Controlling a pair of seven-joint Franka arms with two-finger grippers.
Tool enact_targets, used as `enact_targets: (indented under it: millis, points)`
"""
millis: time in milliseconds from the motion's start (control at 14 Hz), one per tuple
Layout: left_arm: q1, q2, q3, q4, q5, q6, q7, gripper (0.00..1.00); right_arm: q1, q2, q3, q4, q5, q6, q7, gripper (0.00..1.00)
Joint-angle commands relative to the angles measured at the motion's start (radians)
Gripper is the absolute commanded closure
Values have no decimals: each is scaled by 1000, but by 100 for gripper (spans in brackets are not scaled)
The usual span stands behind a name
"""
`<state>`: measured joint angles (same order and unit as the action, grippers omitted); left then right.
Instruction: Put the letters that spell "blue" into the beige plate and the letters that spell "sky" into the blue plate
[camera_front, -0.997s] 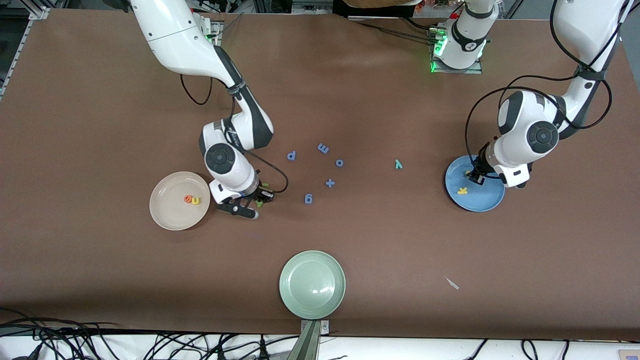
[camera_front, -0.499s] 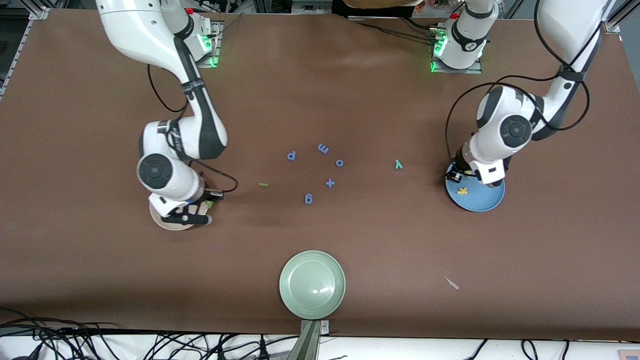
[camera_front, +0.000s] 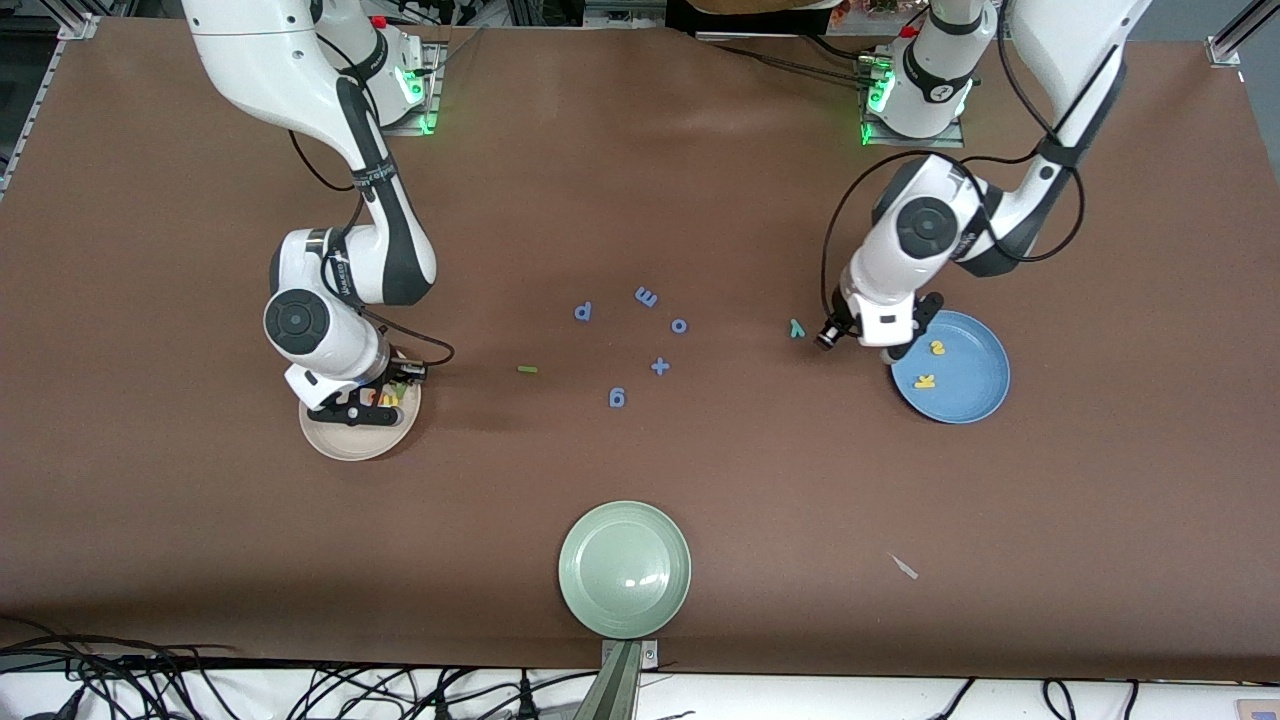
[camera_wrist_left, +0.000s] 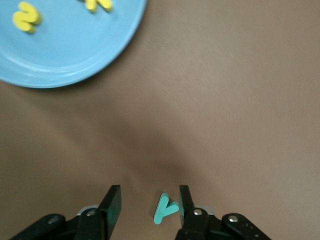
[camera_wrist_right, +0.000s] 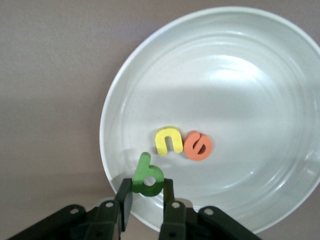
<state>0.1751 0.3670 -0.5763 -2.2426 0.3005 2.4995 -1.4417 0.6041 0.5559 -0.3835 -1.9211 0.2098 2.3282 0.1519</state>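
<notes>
Right gripper (camera_wrist_right: 145, 200): over the beige plate (camera_front: 340, 440), at its rim toward the desk's middle; jaws narrowly set and pinching the green b (camera_wrist_right: 146, 175), which stands between them above the plate's floor (whether it touches the plate cannot be told).

Beige plate, contents: yellow u (camera_wrist_right: 169, 140) and orange e (camera_wrist_right: 198, 145), lying flat, touching side by side near the plate's centre.

Left gripper (camera_wrist_left: 147, 207): low over the bare desk (camera_front: 200, 550), just beside the blue plate (camera_front: 975, 395) toward the desk's middle; jaws spread, holding nothing; the teal y (camera_wrist_left: 165, 208) lies flat on the desk between them, close against one finger, with a clear gap to the other.

Blue plate, contents: yellow s (camera_front: 938, 347) and yellow k (camera_front: 924, 381), apart from each other, the k nearer the front camera.

Thin green bar l (camera_front: 527, 370): flat on the desk, between the beige plate and the cluster of blue pieces, well apart from both grippers.

Blue pieces, mid-desk (loose, none touching): blue p (camera_front: 584, 311); blue m (camera_front: 646, 297); blue o (camera_front: 679, 326); blue plus sign (camera_front: 659, 366); blue g (camera_front: 617, 398).

Pale green plate (camera_front: 624, 569): at the desk's edge nearest the front camera; nothing lies in it.
</notes>
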Motion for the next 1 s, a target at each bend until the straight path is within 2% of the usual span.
enact_targets:
  millis: [0,71,214,285,641,783,926]
  points:
    - [7,55,1,15,124,24,1,46,3,-54,3,-35,11,3,-17,43]
    - [10,67,1,17,147,53,6,46,3,-57,5,-23,13,-3,-9,37]
    - [12,87,1,17,151,76,61,46,3,-57,9,-7,31,-4,-6,36]
    - [12,95,1,18,143,78,70,46,11,-57,15,2,69,-4,18,36]
    - [-5,101,-2,23,132,78,57,46,86,-22,101,30,86,46,335,36]
    - [-26,101,-2,23,132,76,50,46,144,7,104,30,86,109,467,36]
    - [-34,113,-2,24,132,76,47,46,163,21,104,28,88,132,508,36]
